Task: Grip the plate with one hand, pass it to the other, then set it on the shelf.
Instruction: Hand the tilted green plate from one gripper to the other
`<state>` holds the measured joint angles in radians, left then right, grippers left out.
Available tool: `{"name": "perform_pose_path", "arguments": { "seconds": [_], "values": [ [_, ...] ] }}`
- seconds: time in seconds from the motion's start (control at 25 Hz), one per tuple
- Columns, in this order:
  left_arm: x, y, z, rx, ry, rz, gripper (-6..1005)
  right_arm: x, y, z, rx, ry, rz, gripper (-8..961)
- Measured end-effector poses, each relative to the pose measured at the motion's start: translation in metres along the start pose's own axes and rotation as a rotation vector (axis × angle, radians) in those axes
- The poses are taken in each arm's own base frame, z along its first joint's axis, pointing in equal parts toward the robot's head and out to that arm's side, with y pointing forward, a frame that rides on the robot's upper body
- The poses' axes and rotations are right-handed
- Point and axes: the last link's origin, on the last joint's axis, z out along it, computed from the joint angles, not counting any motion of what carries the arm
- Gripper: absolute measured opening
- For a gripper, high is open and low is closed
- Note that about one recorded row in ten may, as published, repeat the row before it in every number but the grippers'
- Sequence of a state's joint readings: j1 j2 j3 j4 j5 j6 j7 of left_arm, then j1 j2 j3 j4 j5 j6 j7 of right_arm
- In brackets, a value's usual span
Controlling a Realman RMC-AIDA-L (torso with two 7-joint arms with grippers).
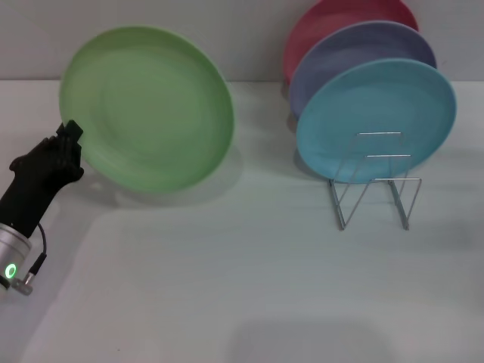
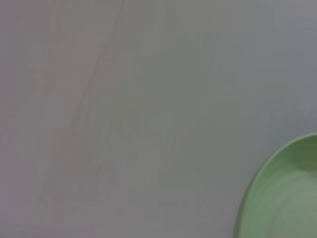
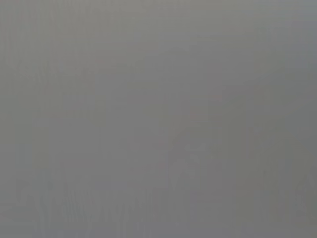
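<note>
Plate held off the table at its left edge

Green plate (image 1: pixel 147 106) hangs tilted above the white table (image 1: pixel 242 287), its face turned toward the camera and its shadow falling on the surface beneath. The left gripper (image 1: pixel 69 136) pinches the plate's left rim, fingers closed on that edge; the black hand rises from a silver arm with a green light ring, angled up from the table's near left. To the right, well apart from the plate, the wire shelf (image 1: pixel 374 181) stands with a turquoise plate (image 1: pixel 376 121), a lavender plate (image 1: pixel 361 60) and a red plate (image 1: pixel 340 26) leaning in a row. The rack's front loops stand bare. Broad open table lies between plate and shelf and across the whole near side. The left wrist view catches only a curve of the plate's rim (image 2: pixel 282 198) against plain grey. The right gripper is out of sight.
</note>
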<state>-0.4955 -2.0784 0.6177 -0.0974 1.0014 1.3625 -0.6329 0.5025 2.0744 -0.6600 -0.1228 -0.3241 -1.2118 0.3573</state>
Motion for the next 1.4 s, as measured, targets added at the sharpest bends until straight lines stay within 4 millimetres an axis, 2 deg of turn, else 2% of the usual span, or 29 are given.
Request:
{"name": "perform_pose_path", "arguments": {
  "seconds": [0.2, 0.76, 1.12, 1.28, 1.4],
  "values": [
    [-0.007, 0.003, -0.005, 0.006, -0.018, 0.044, 33, 0.001, 0.0, -0.001, -0.001, 0.007, -0.002, 608],
    [-0.006, 0.005, -0.004, 0.009, -0.003, 0.106, 35, 0.004, 0.002, 0.001, 0.0, 0.025, -0.023, 608],
    [-0.004, 0.003, -0.003, 0.011, -0.004, 0.126, 36, -0.004, -0.006, -0.024, -0.014, -0.061, -0.037, 609],
    [-0.004, 0.002, -0.003, 0.014, -0.001, 0.131, 37, -0.012, 0.009, -0.042, -0.152, -0.131, -0.046, 609],
    [-0.003, 0.002, -0.001, 0.013, 0.002, 0.144, 37, -0.014, 0.03, -0.06, -0.295, -0.174, -0.027, 609]
  ]
}}
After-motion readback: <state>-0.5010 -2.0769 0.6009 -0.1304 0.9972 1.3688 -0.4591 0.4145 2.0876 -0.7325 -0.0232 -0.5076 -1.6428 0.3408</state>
